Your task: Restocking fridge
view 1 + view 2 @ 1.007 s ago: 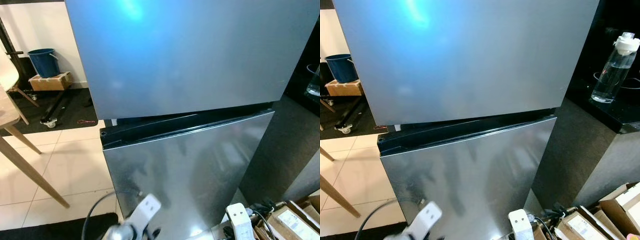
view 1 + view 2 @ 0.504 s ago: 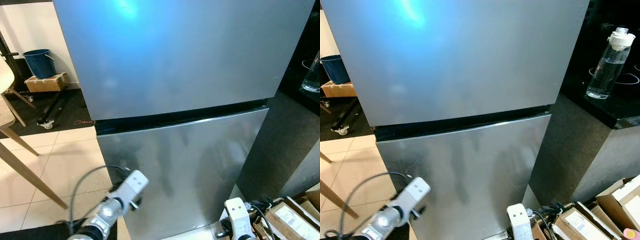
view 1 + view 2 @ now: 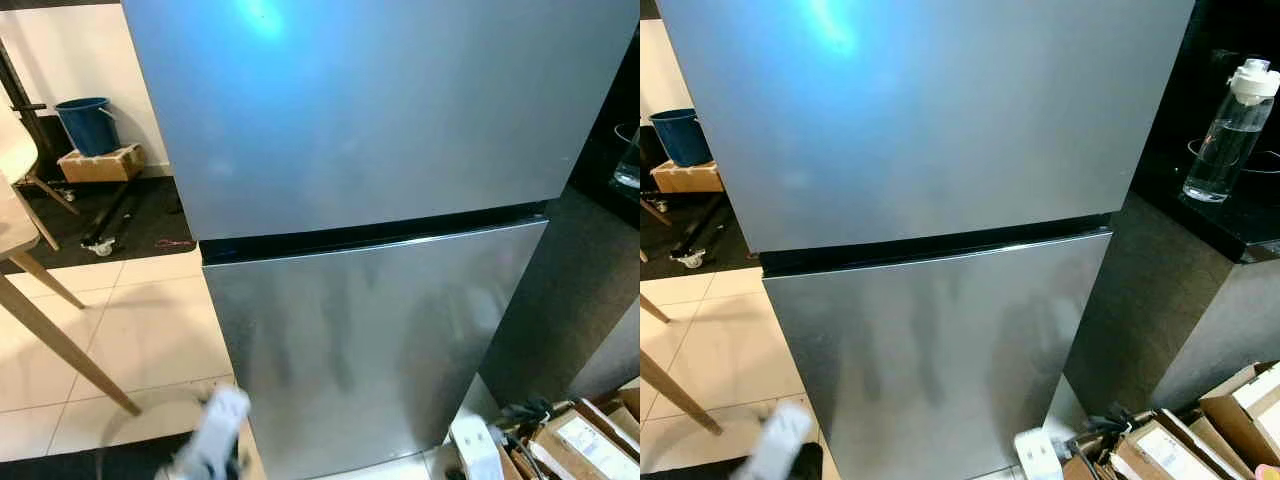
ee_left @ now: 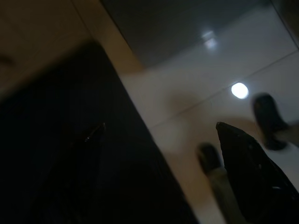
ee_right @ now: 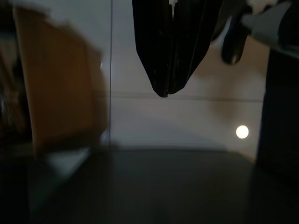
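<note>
Fridge (image 3: 380,200) doors shut | left gripper (image 4: 159,140) spread wide, empty | right gripper (image 5: 169,56) pinched closed, empty | you could bump the water bottle (image 3: 1230,130) reaching in.

Closed silver fridge (image 3: 930,200), water bottle (image 3: 1230,130) on its right

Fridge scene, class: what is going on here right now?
The robot stands facing a tall silver fridge whose upper door and lower door are both shut. Nothing is being handled. Its left pincer hangs low over the tiled floor with fingers apart; its right pincer, fingers pressed together, also points at the floor. A clear water bottle stands on the dark counter to the right, and cardboard boxes sit on the floor.
</note>
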Tool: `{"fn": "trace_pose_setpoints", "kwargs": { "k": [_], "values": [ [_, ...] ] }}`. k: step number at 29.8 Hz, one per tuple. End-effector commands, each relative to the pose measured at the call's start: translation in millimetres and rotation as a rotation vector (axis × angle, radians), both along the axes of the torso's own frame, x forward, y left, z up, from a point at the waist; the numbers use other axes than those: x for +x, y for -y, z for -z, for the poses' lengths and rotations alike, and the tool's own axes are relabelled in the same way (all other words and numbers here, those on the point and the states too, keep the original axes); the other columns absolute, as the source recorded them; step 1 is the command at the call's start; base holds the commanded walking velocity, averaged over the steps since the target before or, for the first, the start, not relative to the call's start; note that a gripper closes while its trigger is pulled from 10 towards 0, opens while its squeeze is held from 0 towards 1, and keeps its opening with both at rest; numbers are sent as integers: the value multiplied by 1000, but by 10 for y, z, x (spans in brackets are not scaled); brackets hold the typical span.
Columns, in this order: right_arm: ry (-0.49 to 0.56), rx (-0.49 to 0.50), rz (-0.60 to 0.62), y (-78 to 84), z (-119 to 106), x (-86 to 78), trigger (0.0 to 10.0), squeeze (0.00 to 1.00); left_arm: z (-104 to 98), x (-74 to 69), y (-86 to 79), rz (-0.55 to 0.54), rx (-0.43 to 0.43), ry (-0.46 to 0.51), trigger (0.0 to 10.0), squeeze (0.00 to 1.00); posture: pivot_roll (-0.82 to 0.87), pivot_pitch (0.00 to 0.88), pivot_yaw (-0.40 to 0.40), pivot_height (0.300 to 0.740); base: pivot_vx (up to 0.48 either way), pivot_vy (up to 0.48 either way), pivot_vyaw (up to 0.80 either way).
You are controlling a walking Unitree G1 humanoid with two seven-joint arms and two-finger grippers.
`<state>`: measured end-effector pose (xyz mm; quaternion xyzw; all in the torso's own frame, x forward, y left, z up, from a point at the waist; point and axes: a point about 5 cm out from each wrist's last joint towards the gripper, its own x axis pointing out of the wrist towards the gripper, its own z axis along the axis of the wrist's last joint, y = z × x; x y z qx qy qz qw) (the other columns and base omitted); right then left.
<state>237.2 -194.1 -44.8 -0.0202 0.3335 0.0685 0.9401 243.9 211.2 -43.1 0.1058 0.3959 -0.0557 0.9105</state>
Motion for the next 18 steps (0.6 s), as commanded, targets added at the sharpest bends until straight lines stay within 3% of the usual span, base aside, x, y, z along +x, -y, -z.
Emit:
{"fn": "trace_pose_setpoints", "kwargs": {
  "k": [1, 4, 11, 18],
  "values": [
    [-21, 30, 165, 189, 36, -84, 10000, 0, 37, -67, -74, -111, -17, -6, 10000, 0, -106, 118, 14, 740, 0, 0, 0],
    [-13, 62, 300, 332, 42, -139, 10000, 0, 69, -123, -68, -167, -56, 13, 10000, 0, -99, 115, 16, 740, 0, 0, 0],
    [36, 33, 304, 373, -10, -96, 10000, 0, 42, -94, -19, -134, -88, 45, 10000, 0, -90, 109, 22, 740, 0, 0, 0],
    [80, 44, 267, 290, -62, -9, 10000, 0, 57, -109, 6, -113, -92, 35, 10000, 0, -87, 97, 12, 740, 0, 0, 0]
  ]
}}
